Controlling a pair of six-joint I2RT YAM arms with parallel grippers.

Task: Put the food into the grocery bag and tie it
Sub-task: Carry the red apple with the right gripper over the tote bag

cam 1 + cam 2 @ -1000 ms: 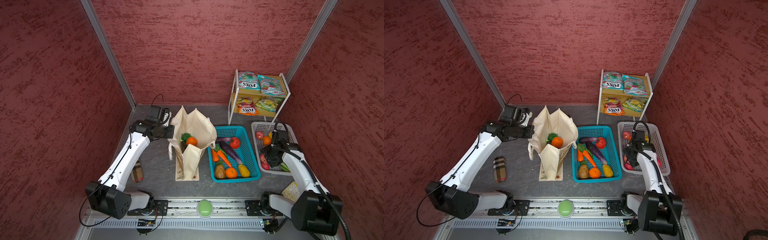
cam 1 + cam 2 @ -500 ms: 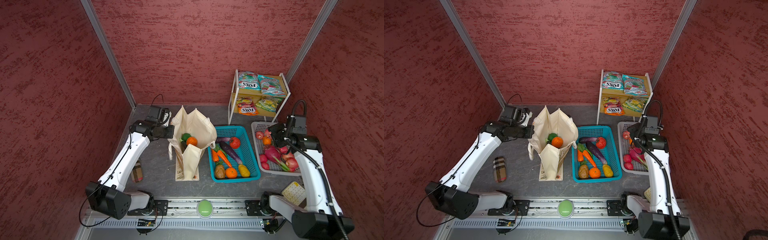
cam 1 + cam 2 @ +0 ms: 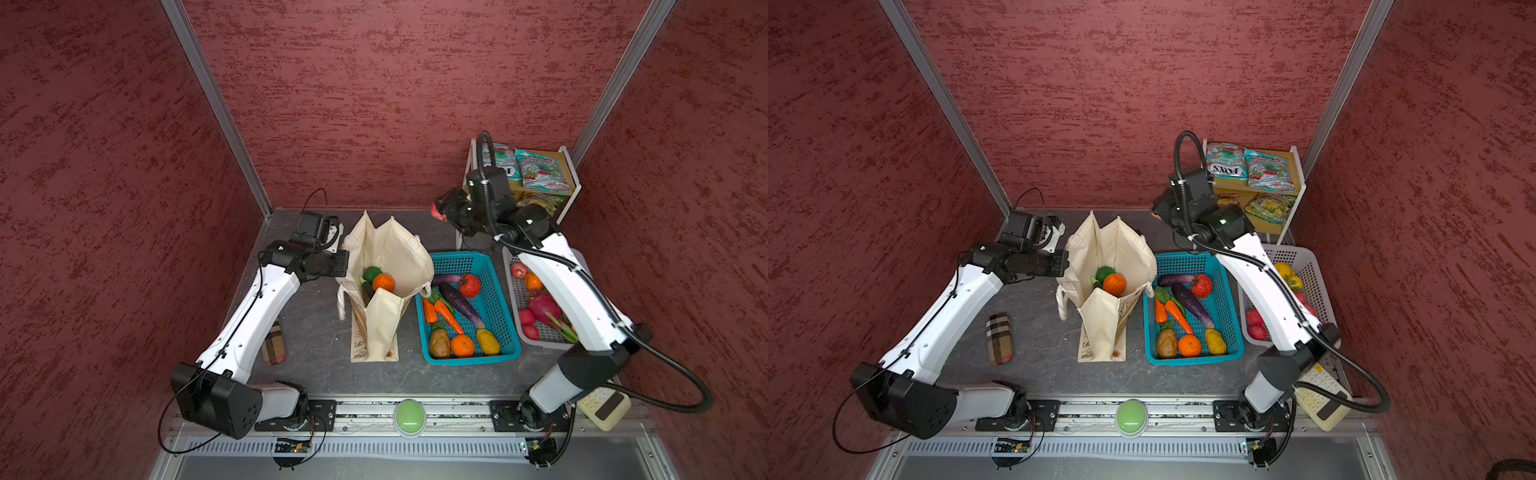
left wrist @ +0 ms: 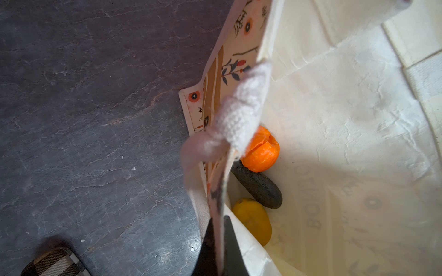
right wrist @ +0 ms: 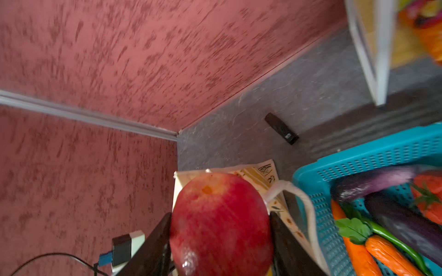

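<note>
The cream grocery bag (image 3: 395, 245) stands open in mid-table in both top views. My left gripper (image 4: 218, 222) is shut on its left rim, beside the white handle (image 4: 241, 114). Inside the bag lie an orange pumpkin (image 3: 383, 281), a green vegetable (image 3: 371, 273), a dark vegetable (image 4: 258, 186) and a yellow piece (image 4: 253, 219). My right gripper (image 5: 220, 215) is shut on a red apple (image 5: 220, 224). It hangs high, behind and to the right of the bag's mouth (image 3: 438, 211).
A teal basket (image 3: 461, 257) of vegetables stands right of the bag, and a white basket (image 3: 510, 299) of fruit beyond it. The shelf (image 3: 567, 178) at the back right holds FOX'S packets (image 3: 538, 170). A plaid case (image 3: 274, 343) lies left; a calculator (image 3: 602, 409) sits front right.
My right arm has risen out of the white basket with the apple and swung back and left toward the bag. The left arm and the bag have stayed still.
</note>
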